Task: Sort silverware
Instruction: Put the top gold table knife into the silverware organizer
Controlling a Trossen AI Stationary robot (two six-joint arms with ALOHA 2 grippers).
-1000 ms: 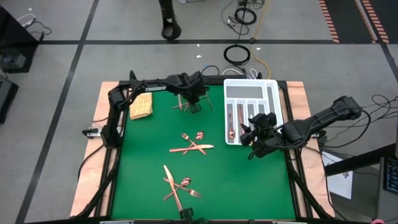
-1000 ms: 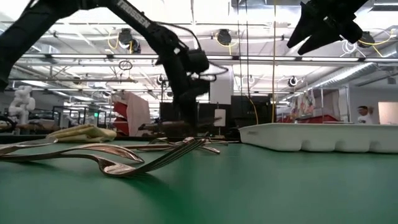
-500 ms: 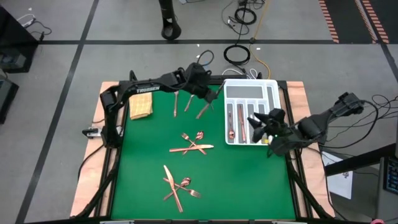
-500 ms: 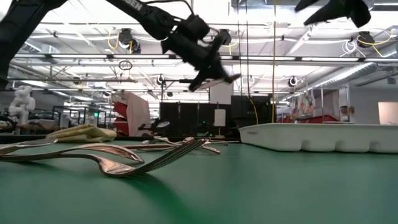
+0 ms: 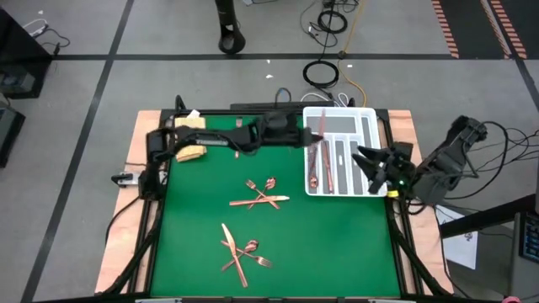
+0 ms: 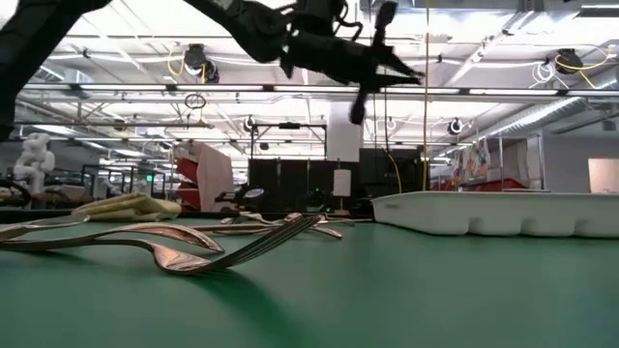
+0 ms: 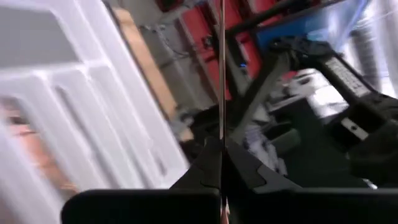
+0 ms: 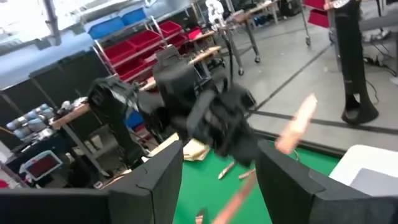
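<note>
The left arm stretches level across the back of the green table [image 5: 337,244], its left gripper [image 5: 313,139] at the white divided tray's [image 5: 370,126] left edge, fingers pressed together on a copper utensil [image 5: 321,150] whose free end hangs over the tray; its type cannot be told. The right arm is folded back off the table's right edge, its right gripper [image 5: 376,166] just beside the tray with fingers [image 8: 283,180] spread and nothing between them.

Two copper pieces [image 5: 312,164] lie in the tray's compartments. A cluster of about three utensils [image 5: 259,195] lies mid-table, and about three more [image 5: 242,251] near the front. One tan woven cloth [image 5: 190,145] sits at the back left.
</note>
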